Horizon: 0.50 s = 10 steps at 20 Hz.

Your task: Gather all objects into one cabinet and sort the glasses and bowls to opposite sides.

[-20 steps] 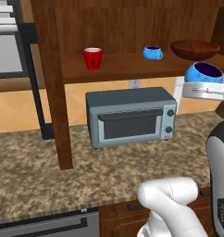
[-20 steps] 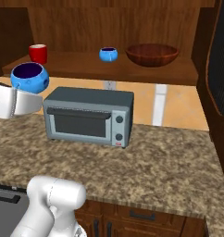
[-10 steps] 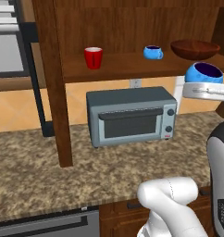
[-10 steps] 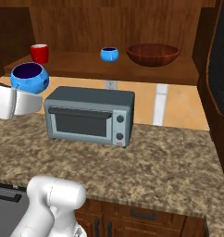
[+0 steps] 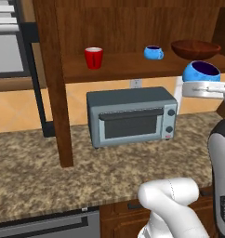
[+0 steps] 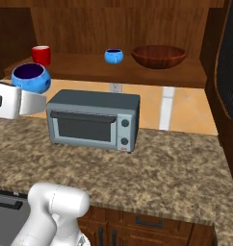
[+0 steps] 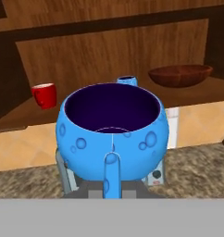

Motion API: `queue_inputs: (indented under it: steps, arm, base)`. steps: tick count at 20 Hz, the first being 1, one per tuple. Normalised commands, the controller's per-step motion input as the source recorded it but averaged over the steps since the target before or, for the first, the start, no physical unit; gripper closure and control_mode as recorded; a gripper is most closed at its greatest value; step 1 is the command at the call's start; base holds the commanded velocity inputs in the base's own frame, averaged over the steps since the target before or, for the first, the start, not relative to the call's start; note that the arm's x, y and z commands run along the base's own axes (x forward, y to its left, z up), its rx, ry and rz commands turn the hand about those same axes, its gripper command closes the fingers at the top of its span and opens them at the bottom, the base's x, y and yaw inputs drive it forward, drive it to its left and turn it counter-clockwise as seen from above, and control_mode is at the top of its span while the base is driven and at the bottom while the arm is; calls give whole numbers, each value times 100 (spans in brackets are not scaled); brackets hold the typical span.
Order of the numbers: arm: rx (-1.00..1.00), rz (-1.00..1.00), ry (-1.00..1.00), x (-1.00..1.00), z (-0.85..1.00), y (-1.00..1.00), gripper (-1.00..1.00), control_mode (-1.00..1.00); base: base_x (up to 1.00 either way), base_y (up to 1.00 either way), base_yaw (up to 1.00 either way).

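Hand view: the gripper (image 7: 113, 192) is clamped on a blue cup (image 7: 113, 134)'s handle. It hangs in front of the toaster oven (image 5: 130, 115) and the cabinet (image 5: 128, 69) shelf.

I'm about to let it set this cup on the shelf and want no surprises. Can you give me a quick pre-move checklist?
1. Blue cup held in the gripper: ok, gripper shut on its handle.
2. Held cup upright: ok.
3. Free shelf space between the red mug and the second blue cup: ok.
4. Brown bowl sits apart at the right end: ok.
5. Cup raised above shelf level: cannot tell.
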Motion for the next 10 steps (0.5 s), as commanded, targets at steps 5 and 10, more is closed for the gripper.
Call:
queue_inputs:
  steps: [5, 10]
  arm:
    - [-13, 28, -3, 10, 12, 6, 100, -100]
    - [-16, 10, -10, -8, 1, 28, 100, -100]
  base:
    - [0, 0, 0]
    - [0, 0, 0]
